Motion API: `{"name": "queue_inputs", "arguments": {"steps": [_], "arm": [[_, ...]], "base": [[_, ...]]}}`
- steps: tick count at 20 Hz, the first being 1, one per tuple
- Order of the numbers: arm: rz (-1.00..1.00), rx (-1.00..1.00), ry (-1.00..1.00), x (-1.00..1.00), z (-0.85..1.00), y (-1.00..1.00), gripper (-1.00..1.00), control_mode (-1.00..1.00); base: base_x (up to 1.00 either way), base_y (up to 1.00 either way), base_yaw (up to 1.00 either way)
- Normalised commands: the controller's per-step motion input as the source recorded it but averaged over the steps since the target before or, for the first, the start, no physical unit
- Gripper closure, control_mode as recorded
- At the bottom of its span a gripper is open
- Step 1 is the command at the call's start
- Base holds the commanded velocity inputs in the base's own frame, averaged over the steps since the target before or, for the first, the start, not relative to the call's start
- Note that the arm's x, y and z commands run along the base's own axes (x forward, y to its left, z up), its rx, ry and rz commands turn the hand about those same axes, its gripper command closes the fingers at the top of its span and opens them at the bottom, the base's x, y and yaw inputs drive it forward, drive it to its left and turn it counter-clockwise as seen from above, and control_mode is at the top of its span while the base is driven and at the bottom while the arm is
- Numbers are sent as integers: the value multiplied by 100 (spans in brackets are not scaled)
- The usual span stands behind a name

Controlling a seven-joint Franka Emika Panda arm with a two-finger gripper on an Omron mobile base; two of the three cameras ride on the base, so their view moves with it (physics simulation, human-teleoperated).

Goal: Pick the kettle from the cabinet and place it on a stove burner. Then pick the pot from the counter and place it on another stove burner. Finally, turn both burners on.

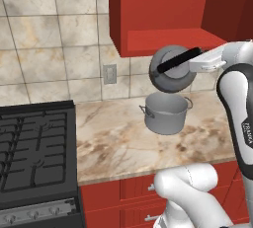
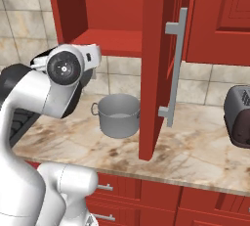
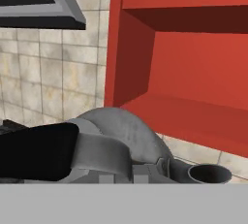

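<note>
Kettle (image 1: 172,69) first: it hangs in the air just below the lower edge of the red cabinet (image 1: 163,15), tipped over so its round grey body faces the room and its black handle runs slantwise across it toward the arm. The gripper (image 1: 196,60) is closed on that handle, the white hand reaching in from the right in the left base view. From the hand view the black handle (image 3: 36,152) lies close along the bottom, the kettle's grey dome behind it and its short spout (image 3: 208,173) poking out to the lower right, with the cabinet's empty red shelf recess (image 3: 193,72) beyond. In the right base view the kettle is mostly hidden behind the arm's round white joint; the cabinet door (image 2: 161,68) stands open, edge on, with a long silver handle. The pot (image 1: 165,112) sits upright on the counter (image 1: 148,143) almost directly beneath the kettle and apart from it, wide and straight-sided with small side handles. The black cooktop (image 1: 34,148) with its grates lies well to the left at the counter's end, nothing standing on the burners that I can see, silver knobs along its front edge. A dark, ribbed appliance (image 2: 239,115) rests on the counter far to the right
</note>
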Motion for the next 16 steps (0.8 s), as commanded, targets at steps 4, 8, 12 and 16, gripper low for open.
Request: {"name": "queue_inputs", "arguments": {"steps": [4, 8, 12, 16], "arm": [[0, 0, 6, -19, -19, 3, 100, -100], [0, 0, 3, -18, -12, 5, 100, -100], [1, 0, 0, -4, -2, 5, 100, -100], [0, 0, 0, 0, 0, 0, 100, -100]], "base": [[0, 0, 0], [0, 0, 0], [0, 0, 0], [0, 0, 0]]}}
